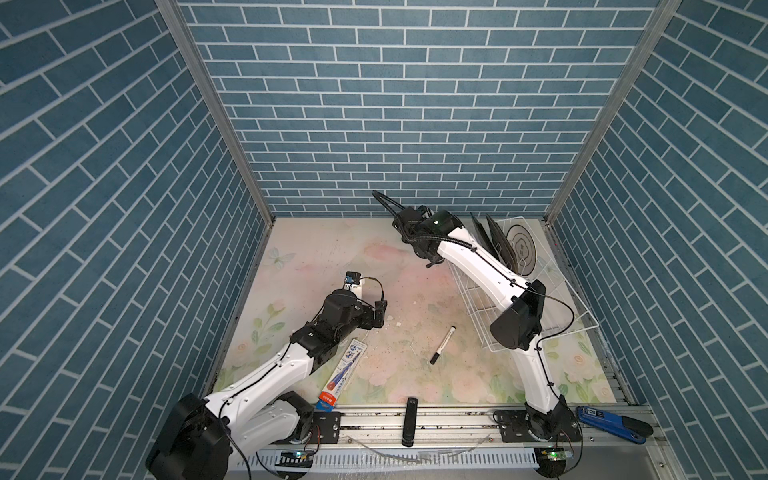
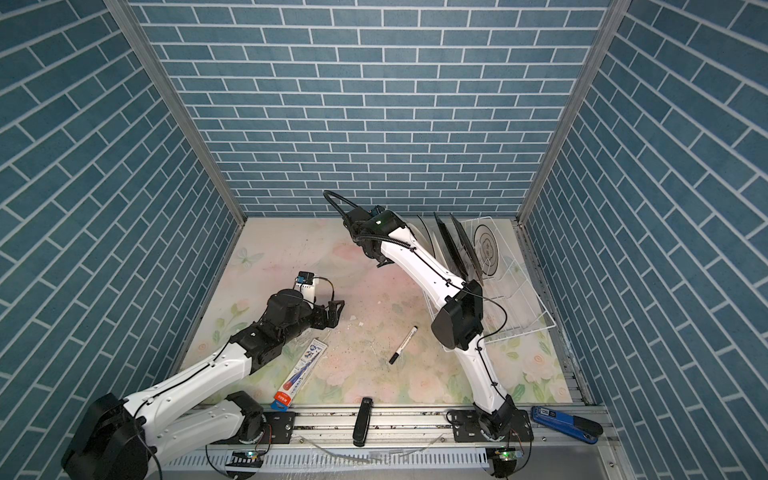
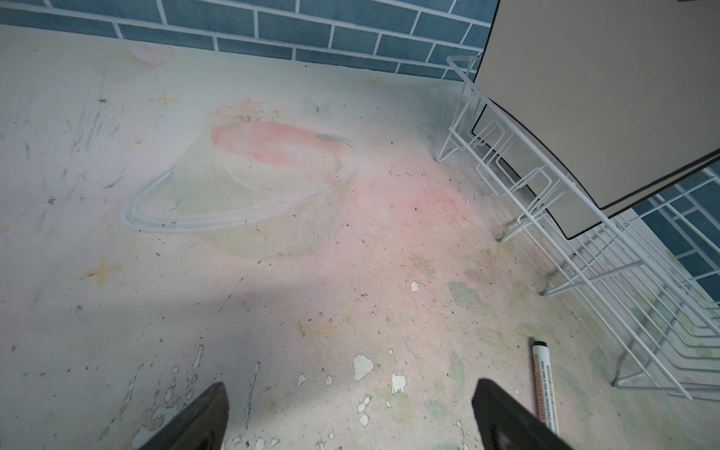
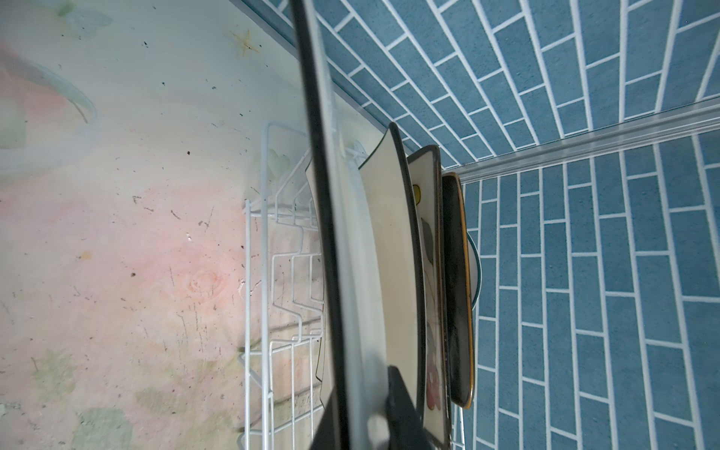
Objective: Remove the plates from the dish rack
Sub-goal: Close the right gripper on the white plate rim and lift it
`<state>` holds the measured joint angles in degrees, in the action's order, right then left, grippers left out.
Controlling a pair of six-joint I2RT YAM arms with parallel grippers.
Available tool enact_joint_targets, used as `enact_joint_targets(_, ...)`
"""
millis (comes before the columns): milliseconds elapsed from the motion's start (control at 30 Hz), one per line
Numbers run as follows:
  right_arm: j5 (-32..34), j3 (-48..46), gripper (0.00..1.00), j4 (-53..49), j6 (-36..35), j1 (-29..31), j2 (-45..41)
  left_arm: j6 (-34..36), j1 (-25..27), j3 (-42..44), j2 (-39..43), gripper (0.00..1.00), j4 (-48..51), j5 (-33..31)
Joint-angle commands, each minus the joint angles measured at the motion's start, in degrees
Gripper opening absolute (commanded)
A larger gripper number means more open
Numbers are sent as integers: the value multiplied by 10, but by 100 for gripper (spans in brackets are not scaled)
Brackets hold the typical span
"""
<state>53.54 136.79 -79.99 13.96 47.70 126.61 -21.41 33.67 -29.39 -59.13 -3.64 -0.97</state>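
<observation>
In a top view, the dish rack stood at the far right of the counter, with the plates upright inside it.

Left wrist view: the left fingers were spread wide and empty above the counter.

Right wrist view: the right fingers were clamped on the edge of the white black-rimmed plate.
</observation>
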Motion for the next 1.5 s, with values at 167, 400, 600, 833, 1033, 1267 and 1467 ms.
enact_joint_targets(167, 75, 51, 0, 9, -22, 15, -56, 4, 2, -9, 13, 100, 19, -10)
enact_joint_targets(400, 96, 65, 0, 19, -40, 28, -59, 4, 2, -7, 18, 100, 19, -13)
enact_joint_targets(600, 109, 68, 0, 36, -56, 42, -64, 2, 2, -6, 20, 100, 20, -11)
enact_joint_targets(833, 119, 70, 0, 76, -90, 64, -70, 6, 2, -2, 28, 100, 26, -24)
enact_joint_targets(1033, 136, 81, 0, 95, -111, 80, -73, 3, 2, -4, 33, 100, 27, -26)
enact_joint_targets(1267, 78, 66, 0, 118, -110, 91, -104, -26, 2, -17, 36, 100, 33, -13)
enact_joint_targets(1467, 23, -11, 0, 189, -118, 94, -160, -30, 1, -16, 62, 100, 44, -36)
